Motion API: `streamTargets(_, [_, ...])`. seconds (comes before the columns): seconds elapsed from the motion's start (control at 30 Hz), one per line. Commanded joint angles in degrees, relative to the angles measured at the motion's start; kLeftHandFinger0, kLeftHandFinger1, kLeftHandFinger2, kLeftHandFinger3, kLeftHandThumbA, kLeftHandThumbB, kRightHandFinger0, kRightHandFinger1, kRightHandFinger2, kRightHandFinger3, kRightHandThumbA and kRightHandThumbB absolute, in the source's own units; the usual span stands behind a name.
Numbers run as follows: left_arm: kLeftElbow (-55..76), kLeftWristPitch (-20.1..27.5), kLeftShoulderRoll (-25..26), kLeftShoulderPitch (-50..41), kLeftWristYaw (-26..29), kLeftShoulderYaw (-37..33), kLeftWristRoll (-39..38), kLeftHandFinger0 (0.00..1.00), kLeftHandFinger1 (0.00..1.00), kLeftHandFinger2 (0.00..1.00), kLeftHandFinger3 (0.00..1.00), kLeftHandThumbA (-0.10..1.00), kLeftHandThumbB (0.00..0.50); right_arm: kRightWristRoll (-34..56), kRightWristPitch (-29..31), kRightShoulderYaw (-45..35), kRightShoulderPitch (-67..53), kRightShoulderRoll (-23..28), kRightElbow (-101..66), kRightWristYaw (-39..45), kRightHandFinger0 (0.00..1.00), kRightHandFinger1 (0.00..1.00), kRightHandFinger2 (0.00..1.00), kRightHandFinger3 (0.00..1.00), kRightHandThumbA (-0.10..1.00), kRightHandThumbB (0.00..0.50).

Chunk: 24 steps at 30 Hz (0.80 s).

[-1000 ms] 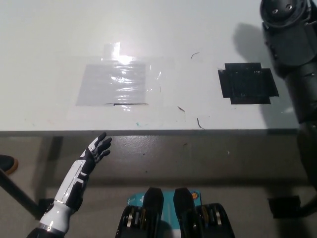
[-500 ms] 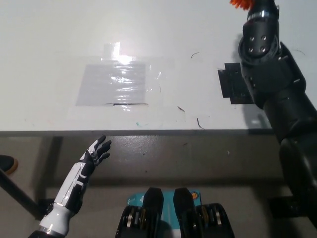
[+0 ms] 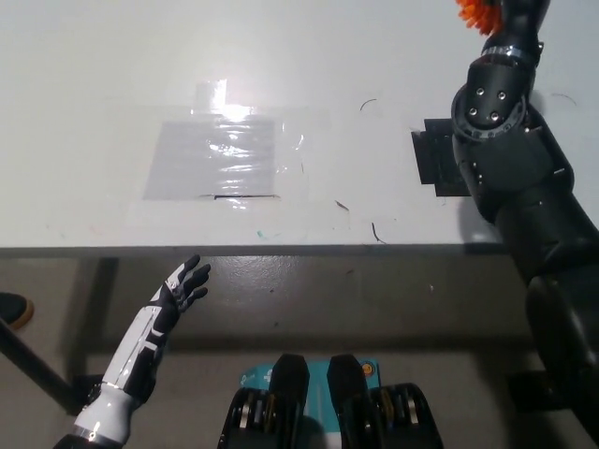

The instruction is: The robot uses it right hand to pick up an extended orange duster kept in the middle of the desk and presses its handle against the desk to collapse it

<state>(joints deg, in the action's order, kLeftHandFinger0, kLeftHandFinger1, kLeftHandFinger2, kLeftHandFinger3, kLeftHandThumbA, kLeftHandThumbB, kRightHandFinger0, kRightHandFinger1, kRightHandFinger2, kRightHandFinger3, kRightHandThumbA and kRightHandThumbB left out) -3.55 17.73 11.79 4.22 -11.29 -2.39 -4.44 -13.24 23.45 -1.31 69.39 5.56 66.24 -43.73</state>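
Only a tuft of the orange duster (image 3: 473, 11) shows, at the top edge of the head view, far right over the white desk (image 3: 112, 75). Its handle is out of frame. My black right arm (image 3: 505, 140) rises from the bottom right to that spot. The right hand (image 3: 522, 13) is cut by the frame's top, right beside the orange tuft, so its grip is hidden. My white left hand (image 3: 183, 284) rests below the desk's front edge at lower left, open and holding nothing.
A shiny clear tape patch (image 3: 220, 159) lies mid-desk. A black tape square (image 3: 432, 161) sits partly behind my right arm. The desk's front edge (image 3: 281, 250) runs across the middle, with floor below. A dark shoe (image 3: 11, 307) shows at the far left.
My right arm swung in from the right edge over the black square, and the orange tuft came into view at the top, then shifted slightly right. The left hand stayed put.
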Motion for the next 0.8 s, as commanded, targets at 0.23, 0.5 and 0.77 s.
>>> streamTargets(0.23, [0.49, 1.94, 0.76, 0.85, -0.64, 0.48, -0.32, 1.0, 1.0, 1.0, 1.0, 1.0, 0.174, 4.14, 3.48, 1.33, -3.06, -1.07, 1.07, 0.82, 0.0, 0.0, 0.22, 0.45, -0.1, 0.086])
streamTargets(0.5, [0.84, 1.35, 0.78, 1.2, -0.1, 0.47, 0.91, 1.0, 1.0, 1.0, 1.0, 1.0, 0.167, 1.25, 3.48, 8.42, -7.36, -1.03, 8.05, 4.78, 0.0, 0.0, 0.35, 0.41, -0.1, 0.134])
streamTargets(0.77, [0.59, 1.79, 0.87, 1.55, -0.37, 0.41, 0.72, 1.0, 1.0, 1.0, 1.0, 1.0, 0.166, 2.48, 3.48, 8.13, -11.42, -0.67, 11.96, 12.65, 0.0, 0.05, 0.33, 0.26, -0.1, 0.167])
